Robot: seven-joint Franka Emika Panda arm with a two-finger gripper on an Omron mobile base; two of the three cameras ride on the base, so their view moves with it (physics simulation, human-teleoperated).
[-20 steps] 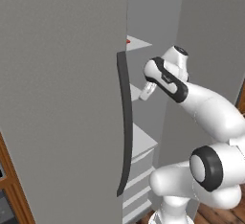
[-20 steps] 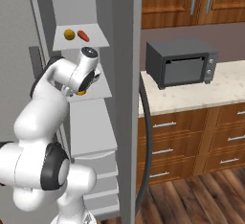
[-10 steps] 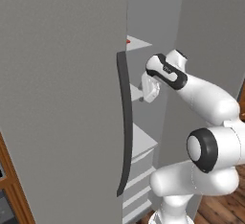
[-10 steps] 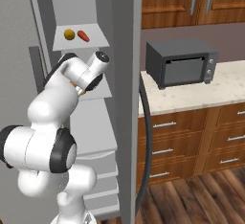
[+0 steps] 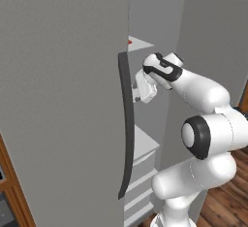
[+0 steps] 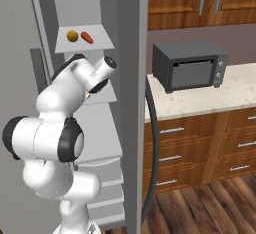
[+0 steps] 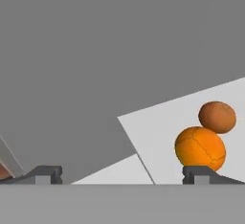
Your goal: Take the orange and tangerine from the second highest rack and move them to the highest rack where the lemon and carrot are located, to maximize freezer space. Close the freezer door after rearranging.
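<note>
My hand camera finds the orange (image 7: 200, 148) and tangerine (image 7: 217, 116) at three o'clock on the second highest rack (image 7: 162, 127); gripper (image 7: 123, 174) spread wide, empty. Right base camera reveals lemon (image 6: 72, 36) and carrot (image 6: 87, 37).

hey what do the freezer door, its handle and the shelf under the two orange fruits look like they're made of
The freezer door looks like matte grey painted metal or plastic: flat, no shine. Its handle seems dark grey plastic or coated metal, smooth and curved. The second highest rack under the orange and tangerine is a thin pale-grey plate, probably plastic; the rendering leaves it open.
</note>
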